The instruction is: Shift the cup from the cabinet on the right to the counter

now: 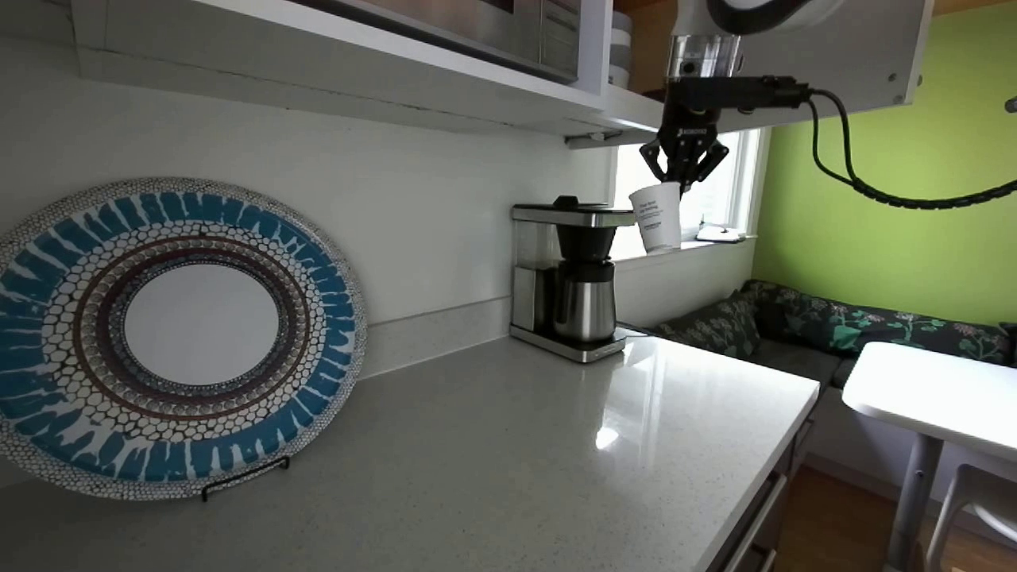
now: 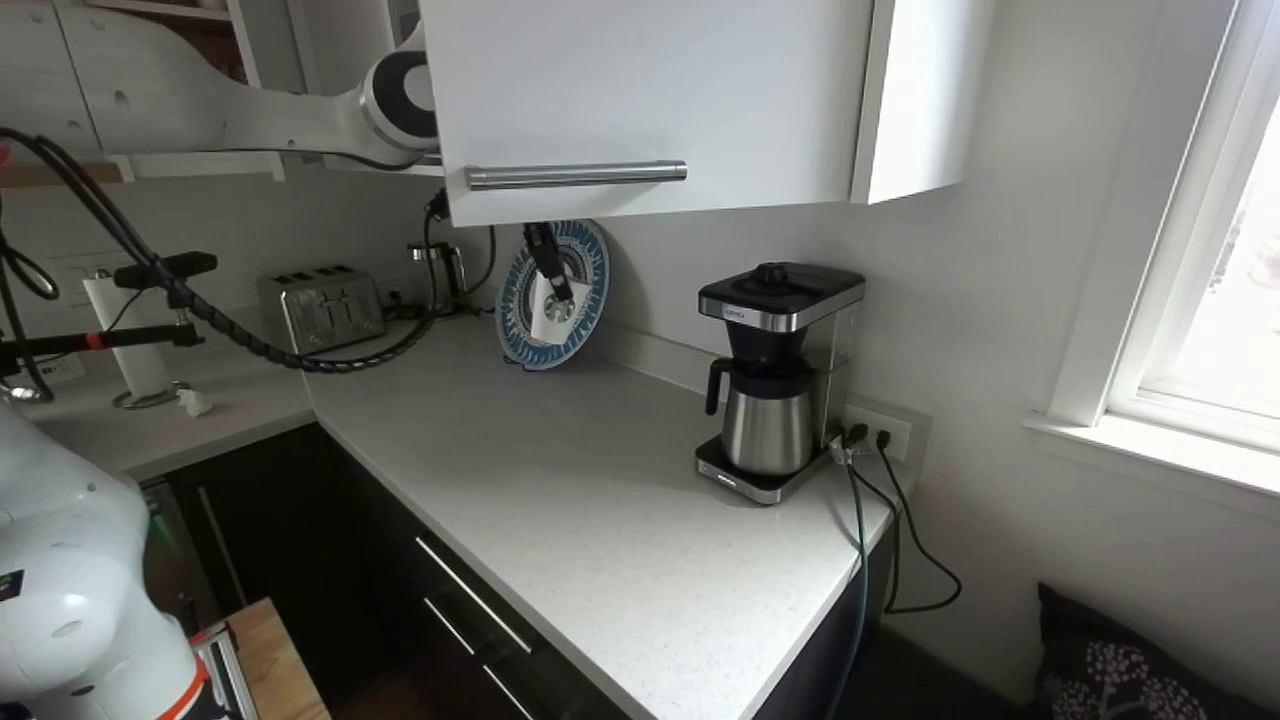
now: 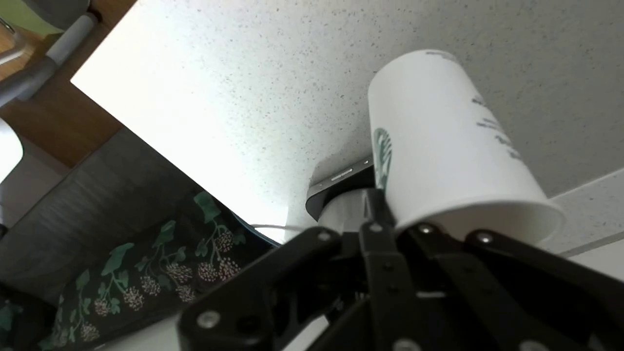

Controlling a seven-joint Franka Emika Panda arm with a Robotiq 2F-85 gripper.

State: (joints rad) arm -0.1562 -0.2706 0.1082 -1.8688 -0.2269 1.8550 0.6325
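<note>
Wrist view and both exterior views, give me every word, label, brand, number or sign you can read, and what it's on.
Nothing is clear enough to quote.
Cup: a green emblem resembling Starbucks', with no readable name; dark printed lines, too blurred to read.
Coffee maker: a mark on its upper front, another on its base, too small.
Gripper: pale lettering, too small.
Robot arm: dark label, too small.

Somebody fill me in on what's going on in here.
A robot arm is handling a white cup, with its tool closed on the cup near the rim. The cup hangs slightly tilted, open end up, in the air above the counter. It is out of the cabinet, whose door stands open, but not yet set down. A coffee maker stands on the counter.
</note>
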